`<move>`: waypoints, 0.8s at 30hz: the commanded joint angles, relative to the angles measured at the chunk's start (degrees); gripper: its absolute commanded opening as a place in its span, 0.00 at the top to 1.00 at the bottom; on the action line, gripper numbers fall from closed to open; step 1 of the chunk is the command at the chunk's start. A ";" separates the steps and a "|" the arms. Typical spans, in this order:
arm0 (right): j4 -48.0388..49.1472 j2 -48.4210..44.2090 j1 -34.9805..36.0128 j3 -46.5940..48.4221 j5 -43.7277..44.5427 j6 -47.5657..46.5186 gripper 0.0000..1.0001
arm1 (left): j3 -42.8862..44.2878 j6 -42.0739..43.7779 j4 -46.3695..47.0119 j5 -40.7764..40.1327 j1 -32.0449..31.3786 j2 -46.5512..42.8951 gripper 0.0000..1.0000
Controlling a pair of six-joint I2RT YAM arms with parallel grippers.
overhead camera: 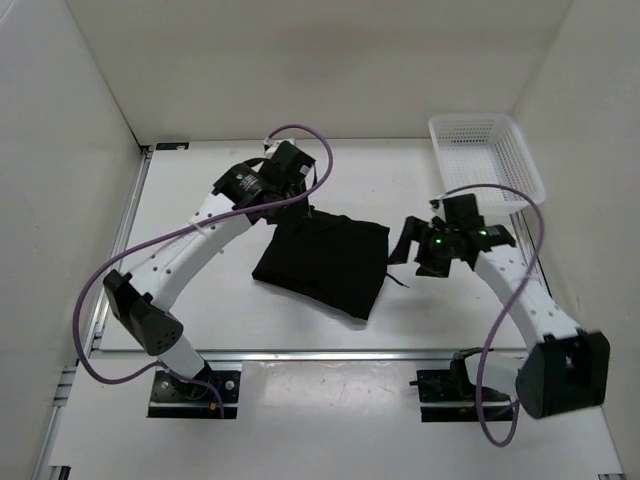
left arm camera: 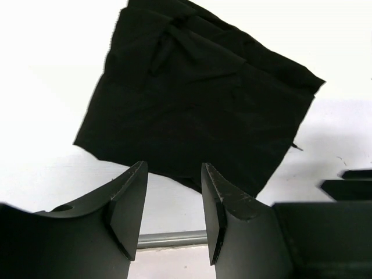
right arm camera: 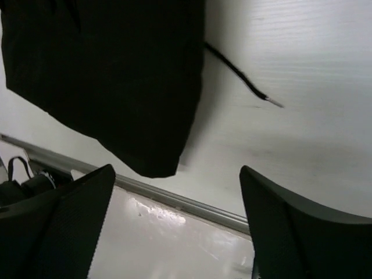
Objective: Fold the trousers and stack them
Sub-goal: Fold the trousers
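Observation:
The black trousers (overhead camera: 325,262) lie folded into a compact, roughly square bundle in the middle of the white table. They also show in the left wrist view (left arm camera: 192,99) and in the right wrist view (right arm camera: 110,75), where a thin black drawstring (right arm camera: 238,72) trails out to the right. My left gripper (overhead camera: 292,196) is open and empty just beyond the bundle's far left corner; its fingers (left arm camera: 131,209) frame bare table. My right gripper (overhead camera: 412,248) is open wide and empty just right of the bundle.
A white mesh basket (overhead camera: 487,160) stands at the far right of the table. White walls enclose the table on the left, back and right. A metal rail (overhead camera: 320,352) runs along the near edge, with both arm bases below it.

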 commanded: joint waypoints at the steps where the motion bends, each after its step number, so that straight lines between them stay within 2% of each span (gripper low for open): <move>1: 7.69 7.42 6.05 1.83 -2.04 -0.97 0.05 | -2.32 0.41 0.63 -0.59 1.16 -4.61 0.47; 2: 9.61 9.37 6.77 2.44 -2.04 -0.97 0.00 | -2.32 0.41 0.63 -0.59 1.17 -5.14 0.47; 8: 17.01 20.01 7.30 2.97 -0.81 -1.06 0.02 | -2.32 0.41 -0.52 -0.59 1.17 -4.62 0.47; 11: 20.78 23.71 8.53 2.97 -2.38 -1.06 0.14 | -3.55 0.41 -0.52 -0.59 1.17 -4.61 0.47; 14: 21.85 25.55 10.90 4.28 -1.08 -0.53 0.41 | -4.07 0.41 -0.52 -0.59 1.17 -4.61 0.47; 15: 21.15 25.56 12.30 4.81 0.15 0.17 0.62 | -4.08 0.41 -0.52 -0.59 1.17 -4.61 0.47; 16: 20.36 24.60 12.92 4.82 1.55 0.17 0.74 | -4.08 0.41 -0.52 -0.59 1.17 -4.61 0.47; 19: 14.50 21.61 15.82 8.33 10.07 0.70 0.99 | -4.08 0.41 -0.52 0.45 1.17 -4.61 0.47; 24: 7.53 18.18 18.82 14.91 16.24 0.70 1.00 | -2.50 0.41 -1.04 0.46 1.17 -4.61 0.47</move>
